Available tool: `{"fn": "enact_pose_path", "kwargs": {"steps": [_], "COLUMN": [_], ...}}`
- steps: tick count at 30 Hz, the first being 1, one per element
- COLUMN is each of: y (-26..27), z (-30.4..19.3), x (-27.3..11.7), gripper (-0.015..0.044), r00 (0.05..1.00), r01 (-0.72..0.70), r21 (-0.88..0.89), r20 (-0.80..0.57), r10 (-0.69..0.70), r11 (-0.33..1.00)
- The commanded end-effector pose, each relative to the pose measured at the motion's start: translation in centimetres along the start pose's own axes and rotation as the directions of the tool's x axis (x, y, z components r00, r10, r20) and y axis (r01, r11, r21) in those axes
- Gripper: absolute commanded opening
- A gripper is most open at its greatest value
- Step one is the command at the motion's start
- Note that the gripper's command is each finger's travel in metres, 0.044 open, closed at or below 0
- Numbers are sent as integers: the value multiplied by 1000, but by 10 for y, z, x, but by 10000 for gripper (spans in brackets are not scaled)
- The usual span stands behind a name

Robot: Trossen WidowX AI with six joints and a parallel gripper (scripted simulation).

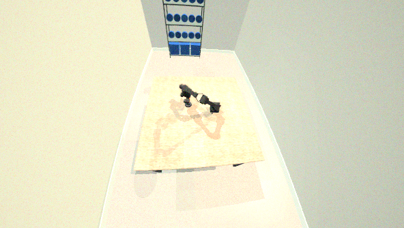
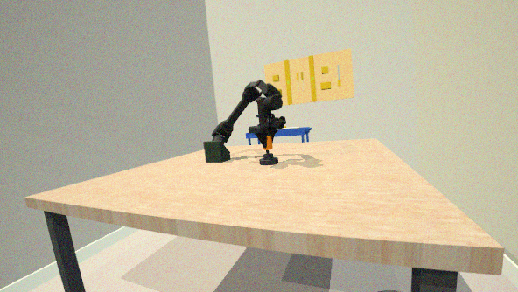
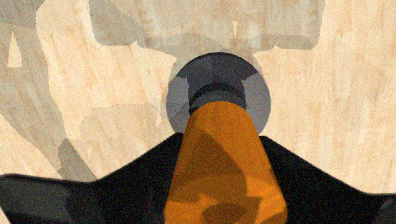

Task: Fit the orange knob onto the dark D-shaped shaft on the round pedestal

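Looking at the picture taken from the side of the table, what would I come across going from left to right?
The arm's dark base block, then the round pedestal, then the yellow wall panel's far right end.

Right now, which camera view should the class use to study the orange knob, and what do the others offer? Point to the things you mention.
The wrist view: the orange knob [image 2: 269, 142] [image 3: 222, 145] looms large between the gripper's fingers. The exterior view shows it small, side-on above the pedestal [image 2: 269, 161] [image 3: 260, 100]. In the top view I cannot make it out.
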State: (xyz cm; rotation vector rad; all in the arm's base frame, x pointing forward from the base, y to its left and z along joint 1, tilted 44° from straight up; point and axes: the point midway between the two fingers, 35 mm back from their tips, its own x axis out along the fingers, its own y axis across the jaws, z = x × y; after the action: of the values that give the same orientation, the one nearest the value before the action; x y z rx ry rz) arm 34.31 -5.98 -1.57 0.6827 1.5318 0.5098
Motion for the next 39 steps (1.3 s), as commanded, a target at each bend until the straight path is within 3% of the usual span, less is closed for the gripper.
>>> {"fn": "enact_pose_path", "kwargs": {"steps": [1, 26, 33, 39], "y": [-1, 0, -1, -1], "z": [0, -1, 0, -1], "x": [1, -1, 0, 1], "gripper": [0, 0, 0, 0], "r00": [1000, 1000, 1000, 1000], "r01": [3, 3, 2, 2], "r21": [26, 26, 223, 233], "r20": [2, 2, 2, 2], "r10": [-3, -3, -3, -3], "r11": [1000, 1000, 975, 972]}}
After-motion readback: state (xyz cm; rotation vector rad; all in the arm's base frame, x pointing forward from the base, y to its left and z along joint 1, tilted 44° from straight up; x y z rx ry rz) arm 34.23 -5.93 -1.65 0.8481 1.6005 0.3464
